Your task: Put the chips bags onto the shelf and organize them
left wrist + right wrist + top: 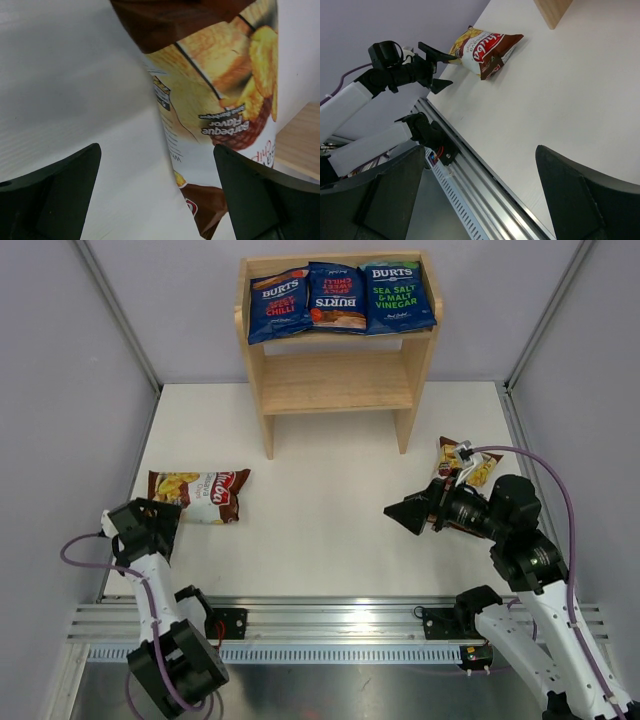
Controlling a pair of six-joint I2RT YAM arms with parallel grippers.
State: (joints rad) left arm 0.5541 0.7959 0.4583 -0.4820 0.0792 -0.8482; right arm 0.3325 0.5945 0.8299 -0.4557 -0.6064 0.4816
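Observation:
Three dark blue BURTS bags (338, 298) lie side by side on the top tier of the wooden shelf (340, 380). A brown-white Chuba bag (200, 495) lies on the table at the left. My left gripper (160, 515) is open at that bag's left end; in the left wrist view the bag (220, 100) fills the space ahead and its edge lies between the open fingers (55, 195). A second Chuba bag (460, 460) lies at the right, partly hidden behind my right arm. My right gripper (395, 512) is open and empty above the table, pointing left.
The shelf's lower tier (335, 385) holds nothing. A metal rail (340, 625) runs along the table's near edge. Grey walls close in the left, right and back. The right wrist view shows the left Chuba bag (482, 47) and the left gripper (436, 69).

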